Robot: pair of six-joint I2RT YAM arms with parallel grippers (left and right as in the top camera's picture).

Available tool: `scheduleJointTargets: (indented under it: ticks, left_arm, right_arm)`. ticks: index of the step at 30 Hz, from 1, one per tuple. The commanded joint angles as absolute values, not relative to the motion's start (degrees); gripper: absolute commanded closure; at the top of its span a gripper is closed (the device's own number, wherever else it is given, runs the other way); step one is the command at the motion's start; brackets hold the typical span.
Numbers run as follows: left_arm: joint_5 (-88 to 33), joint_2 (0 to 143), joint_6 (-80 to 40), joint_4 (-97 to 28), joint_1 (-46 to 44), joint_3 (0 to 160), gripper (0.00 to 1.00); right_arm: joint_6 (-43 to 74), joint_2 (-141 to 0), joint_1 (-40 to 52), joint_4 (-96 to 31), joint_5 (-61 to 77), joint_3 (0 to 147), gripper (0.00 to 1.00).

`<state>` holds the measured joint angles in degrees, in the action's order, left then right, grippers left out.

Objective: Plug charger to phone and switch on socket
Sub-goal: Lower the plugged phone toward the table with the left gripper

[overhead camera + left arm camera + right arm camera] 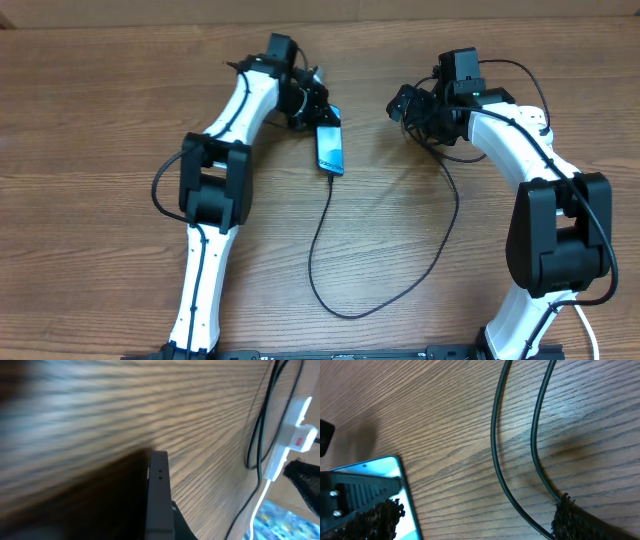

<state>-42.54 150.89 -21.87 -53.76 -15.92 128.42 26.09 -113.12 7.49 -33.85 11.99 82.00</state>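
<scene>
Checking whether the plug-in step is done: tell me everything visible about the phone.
The phone is a slim rectangle with a black frame and lit blue screen, lying flat, face up on the wooden table, slightly angled. The thin black charger meets its near end. The left claw sits at its far end; whether it touches cannot be told.

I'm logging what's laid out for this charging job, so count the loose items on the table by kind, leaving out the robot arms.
Phone: 1
Black charger cable: 1
White power strip: 1
Total: 3
</scene>
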Motion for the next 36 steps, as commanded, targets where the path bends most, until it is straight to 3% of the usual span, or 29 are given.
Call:
scheduleJointTargets:
  ticks: [1, 23, 26, 36]
  left_arm:
    - [-38.4, 150.5, -24.0, -52.8, -18.0, 129.5, 0.96]
    - [-38.3, 150.5, -27.3, -52.1, -17.9, 129.5, 0.96]
    - [-38.3, 150.5, -27.3, -52.1, -17.9, 129.5, 0.91]
    - [-38.3, 150.5, -27.3, -52.2, -17.9, 129.5, 0.88]
  right_arm:
    - [25.6, -113.5, 7.3, -33.5, 11.4, 83.3, 0.00]
    - [25.6, -113.5, 7.3, -33.6, 11.6, 83.3, 0.00]
    - [25.6, -113.5, 7.3, -33.6, 11.6, 83.3, 0.00]
    - [25.6, -113.5, 7.3, -33.5, 11.6, 83.3, 0.00]
